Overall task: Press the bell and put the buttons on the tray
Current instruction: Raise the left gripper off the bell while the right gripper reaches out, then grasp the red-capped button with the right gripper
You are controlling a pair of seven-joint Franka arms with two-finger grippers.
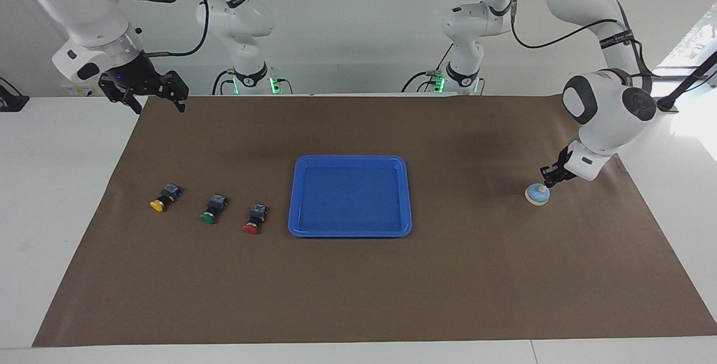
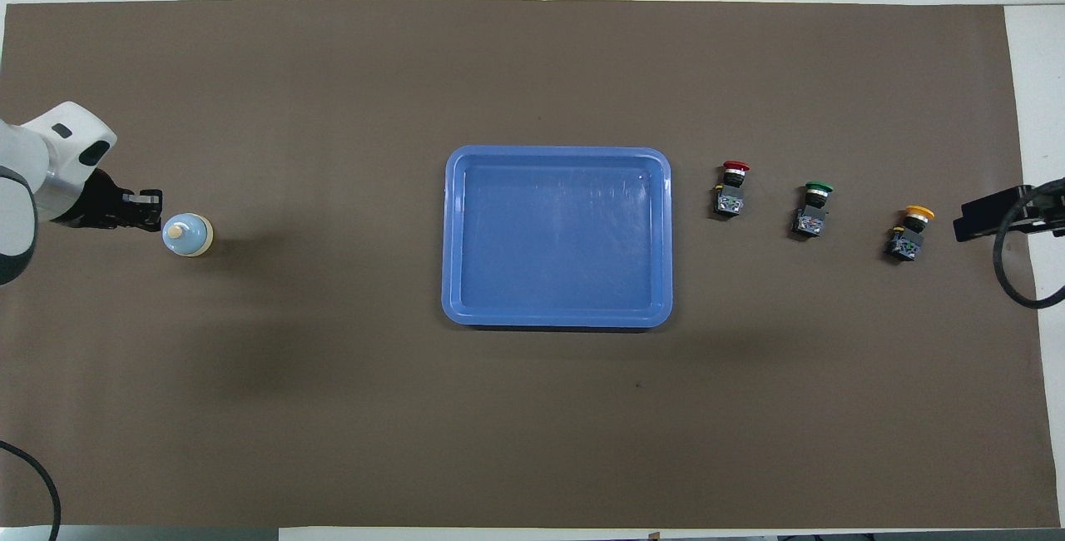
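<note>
The bench [image 1: 504,285] is carrying a blue tray [image 1: 349,160] lying empty at its centre. In the overhead view the bell [image 2: 188,235] is sitting at nine o'clock from it, and the three buttons [image 2: 814,208] — red, green, yellow — are lined up at three o'clock, seemingly awaiting transfer. The left gripper [image 1: 552,176] is hanging just beside the bell's knob, apparently for pressing; it is clenched. The right gripper [image 1: 156,98] is waiting, released.

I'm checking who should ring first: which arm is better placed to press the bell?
The left. Its claw hangs low right beside the bell, at the knob's height. The right claw waits raised at the table's other end, past the three buttons.
</note>
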